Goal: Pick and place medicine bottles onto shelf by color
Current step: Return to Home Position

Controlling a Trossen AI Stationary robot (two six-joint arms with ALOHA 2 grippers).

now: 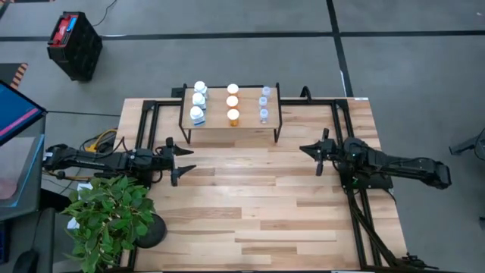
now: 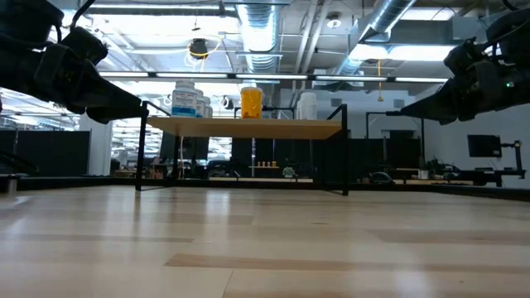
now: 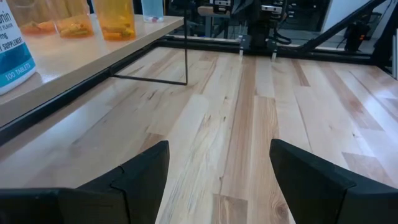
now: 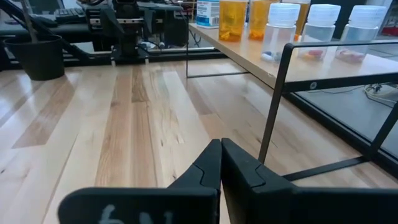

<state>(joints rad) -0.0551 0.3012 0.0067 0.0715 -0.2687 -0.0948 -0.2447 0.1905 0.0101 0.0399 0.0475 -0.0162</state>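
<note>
Our left gripper [image 1: 185, 159] hangs over the big slatted wooden table [image 1: 250, 216], fingers wide apart, holding nothing. Our right gripper [image 1: 307, 150] has its fingers pressed together, empty too. Farther back, the small light-wood shelf on thin black legs [image 1: 248, 115] carries three rows: white bottles [image 1: 198, 101], orange bottles [image 1: 233, 101], clear bluish bottles [image 1: 264, 105]. We should pull both arms back slowly, well away from those legs.

Overhead looks straight down, low looks level — both share the shelf [image 1: 248, 106].
</note>
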